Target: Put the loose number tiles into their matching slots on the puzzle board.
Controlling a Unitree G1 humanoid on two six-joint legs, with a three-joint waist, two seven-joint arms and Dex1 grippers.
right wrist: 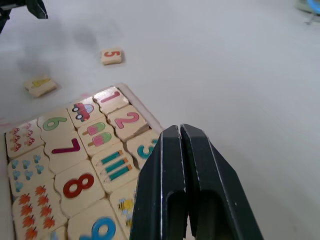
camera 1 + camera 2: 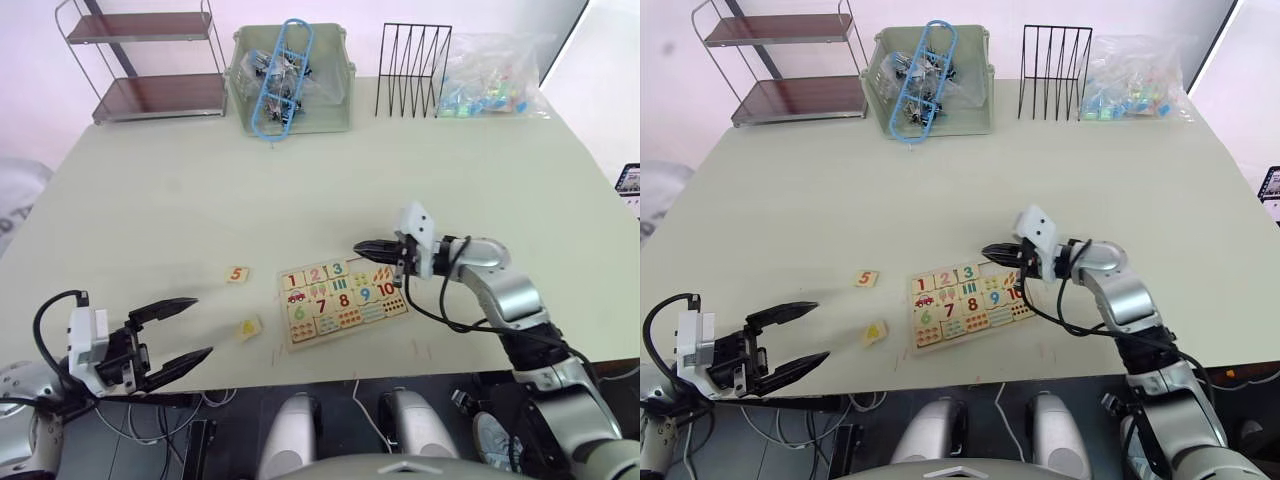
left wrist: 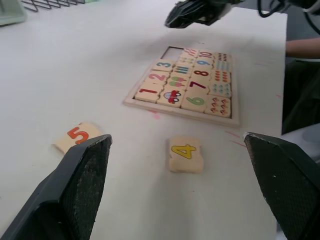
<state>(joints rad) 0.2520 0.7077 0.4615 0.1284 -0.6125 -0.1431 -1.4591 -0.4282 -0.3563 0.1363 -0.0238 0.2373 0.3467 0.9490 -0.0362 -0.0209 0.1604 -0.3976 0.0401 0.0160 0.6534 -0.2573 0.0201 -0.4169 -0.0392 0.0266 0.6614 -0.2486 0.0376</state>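
Near the front edge of a pale, off-white table (image 2: 150, 190), a flat rectangular pale-wood puzzle board (image 2: 342, 299) lies at a slight angle, w/ the red 1, pink 2 and green 3 tiles seated in its top row. Next to the 3, at the board's far corner, an empty slot two tiles wide shows bare wood. Two loose tiles sit on the table off the board's left side: a small square pale-wood tile w/ an orange 5 (image 2: 237, 274), well apart from the board, and a matching tile w/ a yellow 4 (image 2: 247, 327), nearer the board and closer to the table edge.

Right gripper (image 2: 365, 247) hovers just over the board's far right corner, its two black fingers pressed together, nothing between them. Left gripper (image 2: 190, 328) hangs low at the table's front left, fingers spread wide & empty, pointing toward the 4 tile, which lies just beyond the tips; in the left wrist view that tile sits between the two spread fingers (image 3: 80, 180).

Along the table's far side: a two-tier metal-frame shelf w/ brown wooden trays (image 2: 150, 62), a pale green plastic bin (image 2: 292, 82) holding a blue looped piece among other items, a black wire rack (image 2: 412, 70), and a clear bag of colourful plastic pieces (image 2: 490, 78).
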